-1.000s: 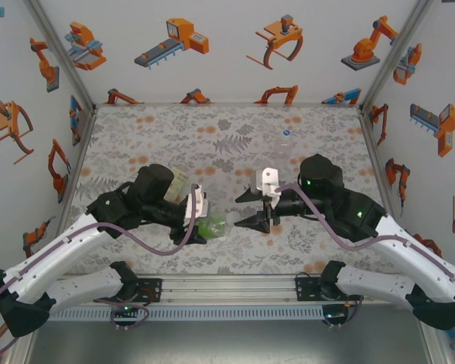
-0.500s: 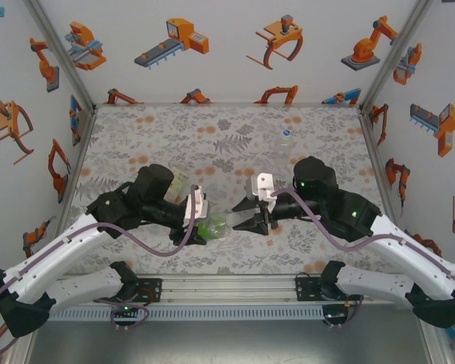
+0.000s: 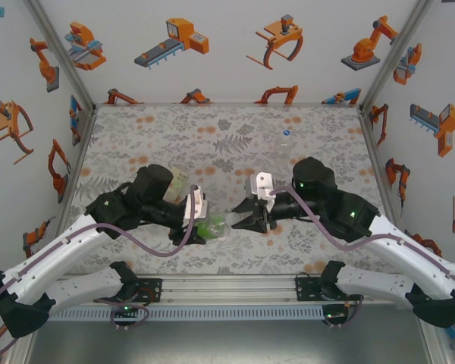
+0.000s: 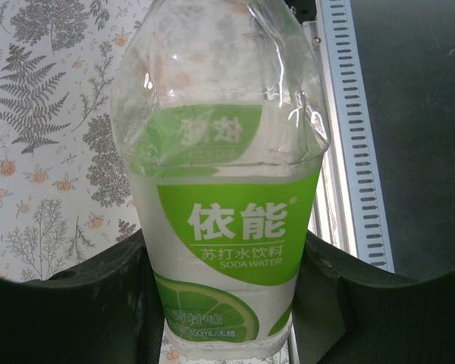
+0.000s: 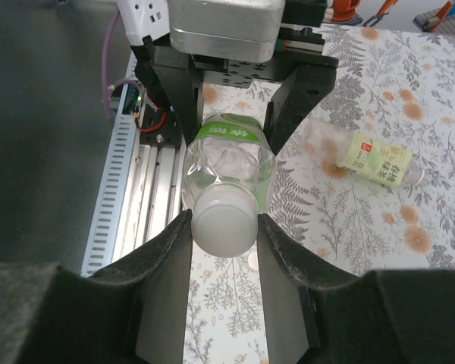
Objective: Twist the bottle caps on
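Over the last second the right arm slid left toward the held bottle, and the right fingers (image 5: 167,265), spread wide before, closed in around its mouth. The floral-patterned surface (image 3: 174,136) carried both arms' work near its front edge. The left fingers (image 4: 98,303) were pinching a green-labelled soda-water bottle (image 4: 227,227) by its lower body and held it on its side well above the surface, neck pointing at the right arm. In the right wrist view we saw this bottle end-on, with the right fingers pressed against both sides of the white cap (image 5: 224,220) sitting on its neck. A pale yellow-green labelled bottle (image 5: 371,159) lay on its side beyond the left arm's wrist. A plain clear bottle (image 3: 286,144) stood upright farther back, just behind the right arm. We could not tell whether either carried a cap.
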Robot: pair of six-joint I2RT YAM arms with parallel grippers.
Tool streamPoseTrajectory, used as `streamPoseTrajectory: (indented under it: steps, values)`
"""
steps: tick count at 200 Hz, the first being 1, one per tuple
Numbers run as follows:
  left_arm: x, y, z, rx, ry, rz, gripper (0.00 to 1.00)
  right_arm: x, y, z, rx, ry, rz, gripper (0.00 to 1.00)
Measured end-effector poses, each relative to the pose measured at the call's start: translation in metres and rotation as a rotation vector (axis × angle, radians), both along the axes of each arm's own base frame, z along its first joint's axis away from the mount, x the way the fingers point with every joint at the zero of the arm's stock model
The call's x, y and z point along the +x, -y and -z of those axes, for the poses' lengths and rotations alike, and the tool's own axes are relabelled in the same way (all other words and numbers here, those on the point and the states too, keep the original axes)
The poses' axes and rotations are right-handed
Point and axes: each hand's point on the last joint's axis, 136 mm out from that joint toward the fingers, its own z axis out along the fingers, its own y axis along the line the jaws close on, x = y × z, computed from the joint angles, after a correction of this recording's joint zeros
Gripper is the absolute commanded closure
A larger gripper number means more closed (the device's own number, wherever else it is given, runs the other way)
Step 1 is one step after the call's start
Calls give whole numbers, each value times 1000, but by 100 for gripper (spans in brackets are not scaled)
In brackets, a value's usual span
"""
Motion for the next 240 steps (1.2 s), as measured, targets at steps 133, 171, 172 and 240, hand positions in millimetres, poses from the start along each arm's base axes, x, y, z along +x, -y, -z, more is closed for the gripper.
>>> streamPoseTrajectory:
  steps: [133,171,172,240]
  values:
    - [60,-9,8,70,172,-295,95,100,11,36,227,-950,799,100]
    - [71,-12,14,100,200,-348,71,112,12,49,274,-1086,891,100]
    - [71,-12,14,100,200,-348,69,112,12,49,275,-1088,892,100]
    - [80,-12,1,44,219,-411,11,120,17,79,195,-1098,1009,100]
